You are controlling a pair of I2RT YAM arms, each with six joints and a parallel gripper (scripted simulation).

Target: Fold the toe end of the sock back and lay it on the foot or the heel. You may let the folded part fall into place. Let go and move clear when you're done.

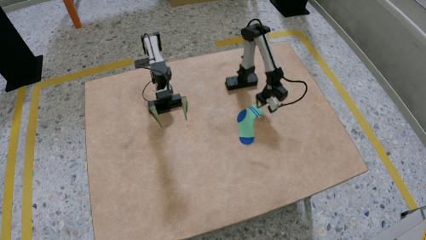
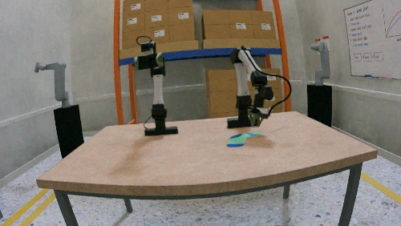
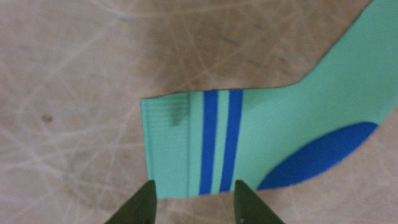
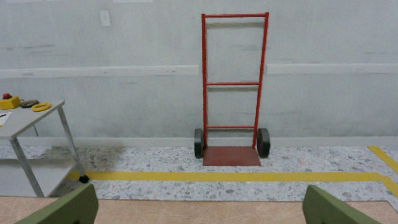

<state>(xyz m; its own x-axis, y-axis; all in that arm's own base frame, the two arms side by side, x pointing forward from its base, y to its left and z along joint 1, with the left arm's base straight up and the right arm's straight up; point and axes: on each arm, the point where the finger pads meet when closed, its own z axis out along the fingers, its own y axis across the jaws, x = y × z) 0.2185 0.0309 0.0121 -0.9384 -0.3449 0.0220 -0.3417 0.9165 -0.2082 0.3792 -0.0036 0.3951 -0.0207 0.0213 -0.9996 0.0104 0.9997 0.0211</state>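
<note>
The green sock [image 1: 246, 128] [image 2: 239, 139] [image 3: 265, 120] lies flat and unfolded. Its blue toe [image 1: 246, 140] points to the table's front in the top view and is outside the left wrist view. The blue heel patch [image 1: 242, 116] [image 3: 320, 155] is on the bend, and the striped cuff [image 3: 167, 145] lies flat. My left gripper [image 1: 264, 109] [image 2: 256, 124] [image 3: 195, 190] is partly open, its fingertips over the cuff's edge with nothing held between them. My right gripper [image 1: 173, 122] is wide open and empty, away from the sock and raised above the table.
Both arms stand at the back of the brown table [image 1: 204, 183] [image 2: 192, 168]. The right arm's base [image 2: 160, 131] is well to the side of the sock; the left arm's base [image 1: 241, 81] [image 2: 238, 122] is just behind it. A red hand truck [image 4: 231, 156] stands beyond the table.
</note>
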